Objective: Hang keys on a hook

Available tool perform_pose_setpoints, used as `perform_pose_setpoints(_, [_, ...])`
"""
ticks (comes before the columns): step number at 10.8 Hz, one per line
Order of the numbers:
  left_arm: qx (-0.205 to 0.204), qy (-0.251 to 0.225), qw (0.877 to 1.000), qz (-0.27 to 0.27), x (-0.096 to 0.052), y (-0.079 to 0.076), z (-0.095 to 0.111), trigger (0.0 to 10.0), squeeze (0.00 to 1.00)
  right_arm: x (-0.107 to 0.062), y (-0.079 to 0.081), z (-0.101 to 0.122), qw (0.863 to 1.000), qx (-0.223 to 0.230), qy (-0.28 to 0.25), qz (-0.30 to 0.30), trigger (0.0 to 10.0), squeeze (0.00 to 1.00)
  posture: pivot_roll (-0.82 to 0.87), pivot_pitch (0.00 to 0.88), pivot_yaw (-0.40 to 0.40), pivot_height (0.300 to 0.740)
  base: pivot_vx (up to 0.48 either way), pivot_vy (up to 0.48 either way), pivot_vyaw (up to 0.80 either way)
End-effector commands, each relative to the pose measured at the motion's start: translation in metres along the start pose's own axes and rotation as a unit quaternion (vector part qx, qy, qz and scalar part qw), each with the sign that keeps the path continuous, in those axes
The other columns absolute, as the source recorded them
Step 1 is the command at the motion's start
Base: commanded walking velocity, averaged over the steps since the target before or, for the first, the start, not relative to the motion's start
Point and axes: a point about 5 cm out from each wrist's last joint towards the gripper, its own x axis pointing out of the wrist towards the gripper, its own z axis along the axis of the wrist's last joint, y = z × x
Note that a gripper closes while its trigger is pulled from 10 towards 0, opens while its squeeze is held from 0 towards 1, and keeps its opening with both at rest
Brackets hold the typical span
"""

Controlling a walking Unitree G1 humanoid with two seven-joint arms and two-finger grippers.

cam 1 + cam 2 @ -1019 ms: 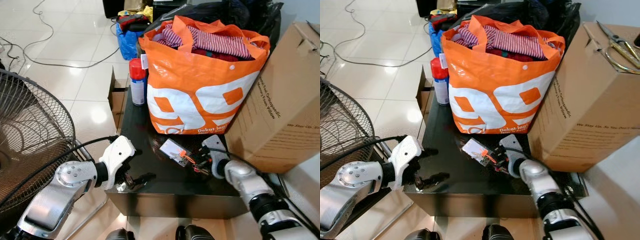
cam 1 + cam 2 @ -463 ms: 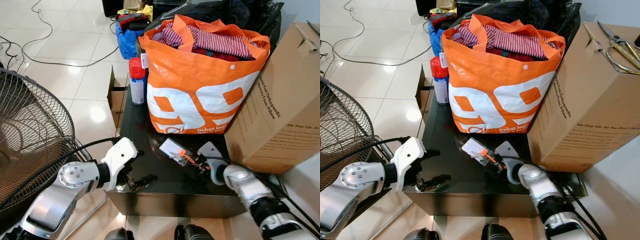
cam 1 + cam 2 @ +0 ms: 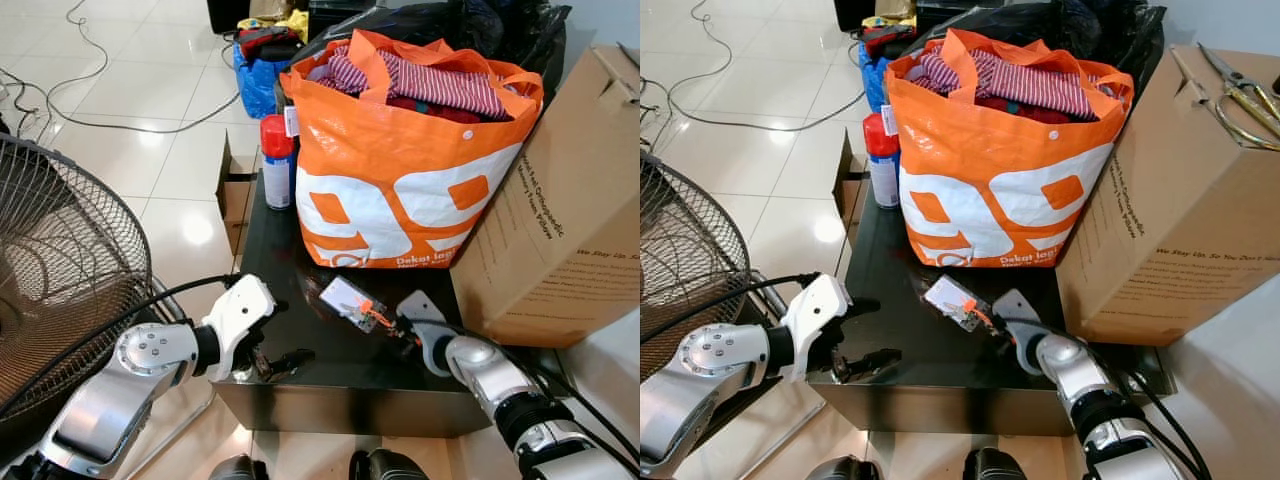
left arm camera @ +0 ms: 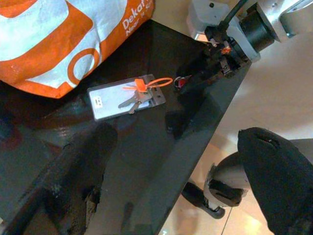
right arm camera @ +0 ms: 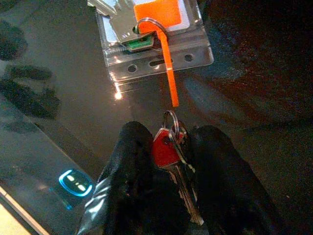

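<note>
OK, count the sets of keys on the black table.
2. Red-headed keys on a ring sit between the right hand's fingers; silver keys lie on the clear plastic badge sleeve before the orange bag. Others may be hidden.

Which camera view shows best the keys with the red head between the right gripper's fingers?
The right wrist view: the red-headed keys lie large and sharp between the right gripper fingers. The left wrist view shows a small red spot there; the eye views show them tiny.

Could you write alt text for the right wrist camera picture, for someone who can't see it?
Two black fingers pinch a red-headed key on a ring, on a glossy black tabletop. Beyond lies a clear plastic tag pouch with an orange strap.
</note>
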Motion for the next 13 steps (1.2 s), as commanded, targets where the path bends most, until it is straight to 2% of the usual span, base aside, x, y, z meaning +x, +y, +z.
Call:
perform_pose_setpoints(1, [0.004, 0.006, 1.0, -0.005, 0.001, -0.001, -0.002, 10.0, 0.0, -0.002, -0.005, -0.003, 1.0, 0.001, 0.006, -0.009, 0.0, 0.0, -0.05, 0.106, -0.061, 0.74, 0.0, 0.0, 0.0])
perform_pose_setpoints(9, [0.004, 0.003, 1.0, -0.004, 0.004, -0.002, -0.001, 10.0, 0.0, 0.0, 0.001, -0.013, 1.0, 0.009, 0.013, -0.007, 0.0, 0.0, -0.05, 0.095, -0.063, 0.74, 0.0, 0.0, 0.0])
perform_pose_setpoints(11, [0.004, 0.001, 1.0, -0.003, 0.005, -0.003, -0.002, 10.0, 0.0, -0.002, -0.002, -0.012, 0.999, 0.05, -0.005, -0.017, 0.0, 0.0, -0.05, 0.085, -0.063, 0.74, 0.0, 0.0, 0.0])
perform_pose_setpoints(13, [-0.005, -0.011, 1.0, 0.016, 0.006, -0.002, -0.001, 10.0, 0.0, -0.011, -0.007, -0.018, 0.988, 0.143, -0.055, -0.03, 0.0, 0.0, -0.05, 0.04, -0.063, 0.74, 0.0, 0.0, 0.0])
